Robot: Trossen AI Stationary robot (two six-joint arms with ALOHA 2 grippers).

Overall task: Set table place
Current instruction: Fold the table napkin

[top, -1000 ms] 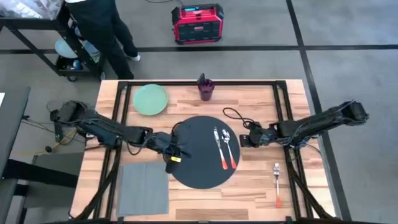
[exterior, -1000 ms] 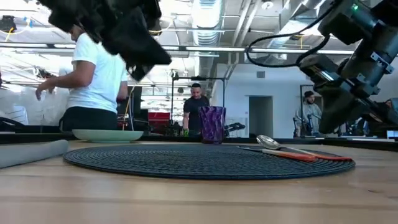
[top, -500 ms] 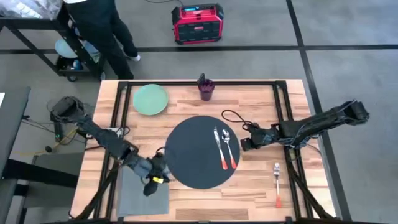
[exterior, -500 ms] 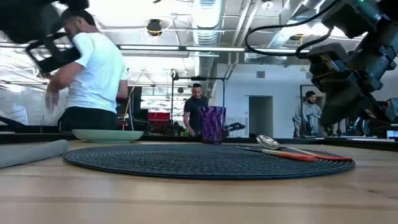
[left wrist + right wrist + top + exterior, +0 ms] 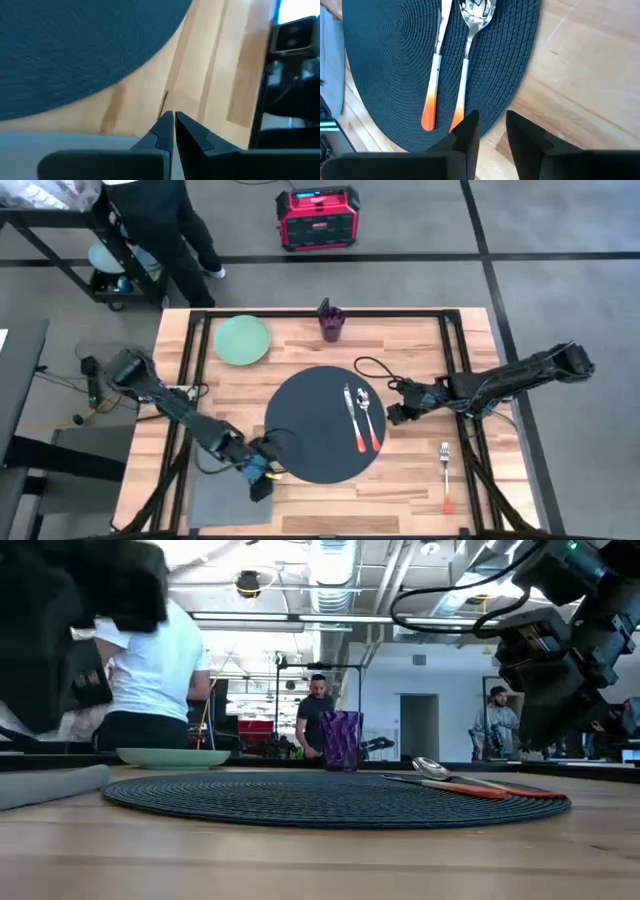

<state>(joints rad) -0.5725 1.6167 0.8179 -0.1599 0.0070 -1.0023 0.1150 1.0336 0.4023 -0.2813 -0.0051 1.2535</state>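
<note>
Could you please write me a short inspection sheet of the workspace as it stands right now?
Surface: light wooden plank-top table.
Job's things: round dark grey woven mat holding orange-handled knife and spoon; orange-handled fork off the mat.
Also the job's things: pale green plate, purple cup, grey napkin.
End effectors: left end effector shut over the napkin; right end effector open beside the mat.
Cables: black cable.
Surroundings: people, red box.

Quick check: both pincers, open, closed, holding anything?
Left pincer: closed, empty, beside the mat.
Right pincer: open, empty, beside the mat.
</note>
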